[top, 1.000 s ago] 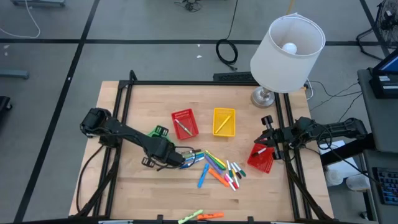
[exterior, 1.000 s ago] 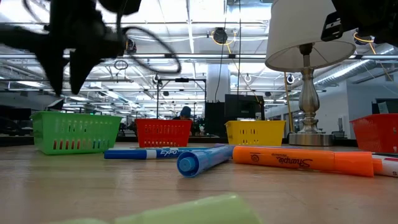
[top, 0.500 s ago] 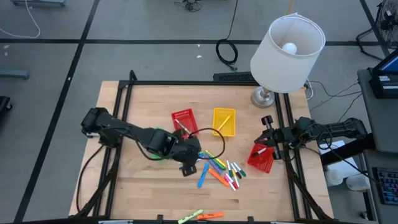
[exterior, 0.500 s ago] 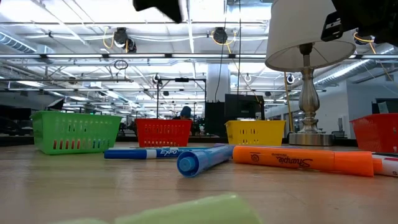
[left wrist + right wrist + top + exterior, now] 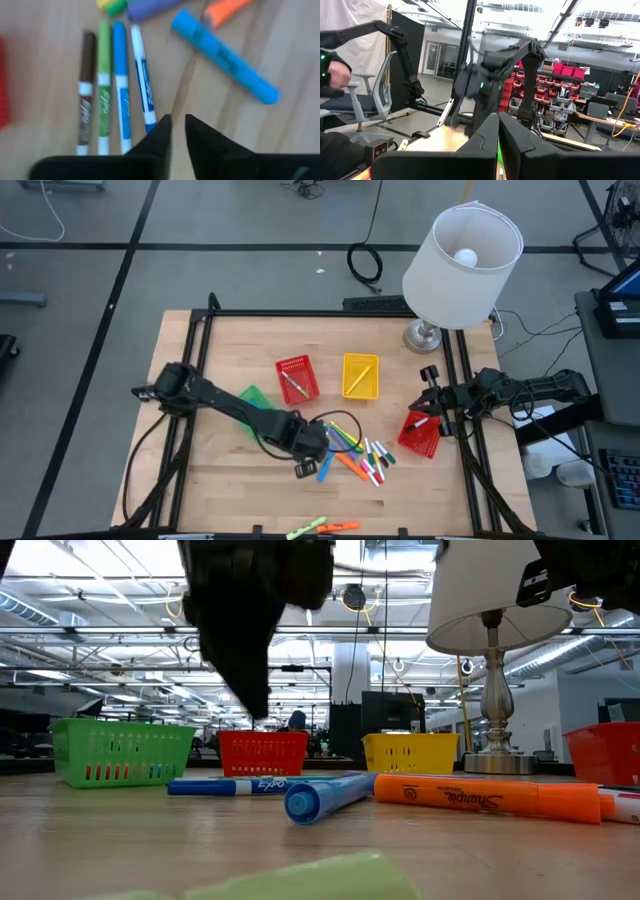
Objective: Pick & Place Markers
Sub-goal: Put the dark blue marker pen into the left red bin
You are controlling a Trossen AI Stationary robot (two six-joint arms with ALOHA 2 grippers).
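Wooden desk w/ black frame, baskets along the back. Left gripper hangs low over the markers heaped mid-desk, fingers nearly together w/ a thin gap, holding nothing. Risk: markers lie packed side by side, so closing here could pinch two or knock the blue one rolling. Right gripper sits pinched closed, empty, at the desk's right edge by the red basket; a bump could tip it.

Blue, green, orange, pink and white markers were seen on the pale wooden bench. Mesh baskets were coloured red, yellow and green. The lamp was shaded white.
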